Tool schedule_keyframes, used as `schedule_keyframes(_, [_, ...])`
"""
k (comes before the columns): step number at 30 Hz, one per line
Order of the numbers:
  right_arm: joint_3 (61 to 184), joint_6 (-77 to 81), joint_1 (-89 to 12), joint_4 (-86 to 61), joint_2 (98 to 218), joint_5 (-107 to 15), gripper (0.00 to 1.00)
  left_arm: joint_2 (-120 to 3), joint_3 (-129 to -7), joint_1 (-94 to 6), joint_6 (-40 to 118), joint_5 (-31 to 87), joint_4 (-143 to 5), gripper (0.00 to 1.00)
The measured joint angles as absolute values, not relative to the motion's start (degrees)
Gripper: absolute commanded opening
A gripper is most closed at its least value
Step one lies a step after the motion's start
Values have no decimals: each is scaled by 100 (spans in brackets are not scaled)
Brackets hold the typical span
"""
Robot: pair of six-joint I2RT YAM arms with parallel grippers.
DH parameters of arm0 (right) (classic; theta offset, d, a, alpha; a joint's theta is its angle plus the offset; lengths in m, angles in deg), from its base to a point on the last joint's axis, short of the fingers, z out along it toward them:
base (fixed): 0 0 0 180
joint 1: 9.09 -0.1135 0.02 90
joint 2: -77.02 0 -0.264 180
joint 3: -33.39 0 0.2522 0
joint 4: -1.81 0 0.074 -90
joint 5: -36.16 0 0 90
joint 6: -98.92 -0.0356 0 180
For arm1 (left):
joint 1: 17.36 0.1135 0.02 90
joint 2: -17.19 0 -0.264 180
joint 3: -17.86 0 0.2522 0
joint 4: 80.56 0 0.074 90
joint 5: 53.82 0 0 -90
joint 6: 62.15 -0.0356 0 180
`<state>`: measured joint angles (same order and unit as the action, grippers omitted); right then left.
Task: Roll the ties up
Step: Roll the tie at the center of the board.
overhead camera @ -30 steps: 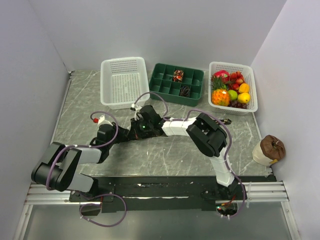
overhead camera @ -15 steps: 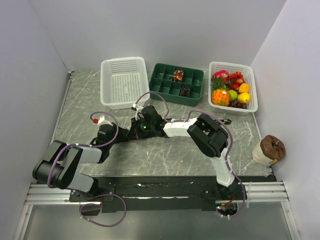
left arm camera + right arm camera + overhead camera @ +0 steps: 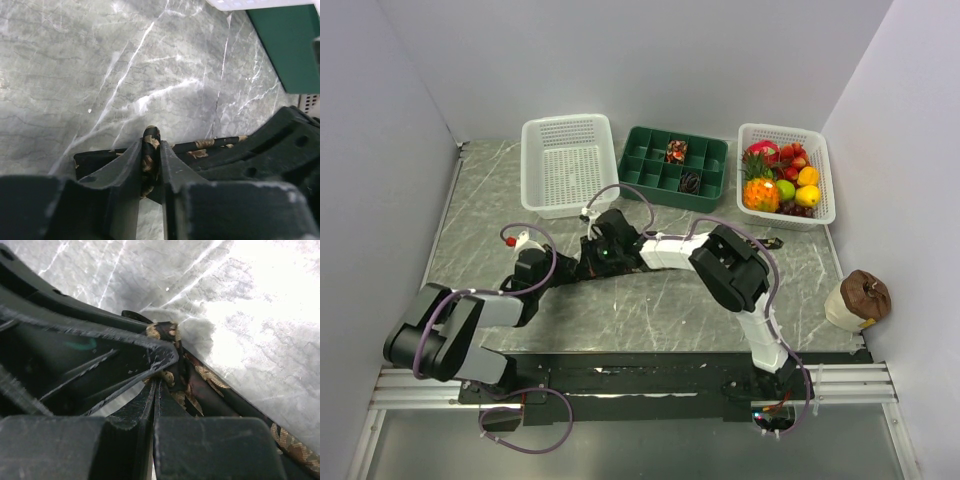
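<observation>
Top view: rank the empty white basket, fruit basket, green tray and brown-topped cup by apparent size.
1. Empty white basket and fruit basket: about alike, so not ranked against each other.
2. Green tray: slightly smaller.
3. Brown-topped cup: clearly smallest.

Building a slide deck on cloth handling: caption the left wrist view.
Left gripper pinches a standing fold of the dark, tan-patterned tie on the grey marble table.
</observation>
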<state>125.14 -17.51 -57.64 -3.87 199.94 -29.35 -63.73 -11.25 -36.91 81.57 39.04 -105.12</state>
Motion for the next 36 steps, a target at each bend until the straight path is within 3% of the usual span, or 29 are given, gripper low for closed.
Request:
schedule_keyframes(9, [13078, -1764, -5769, -1216, 20216, -2942, 0, -5892, -1132, -3678, 8019, 4020, -10197, 71])
schedule_keyframes(19, [13371, -1788, -5769, -1458, 20369, -2924, 0, -4225, -1304, -3695, 7733, 4415, -8781, 84])
schedule_keyframes(26, [13373, -1810, -5769, -1456, 20372, -2920, 0, -3593, -1073, -3682, 7835, 4765, -8278, 82])
schedule_keyframes(36, [13371, -1828, -5751, -1452, 20372, -2911, 0, -4950, -952, -3496, 8766, 4566, -8687, 69])
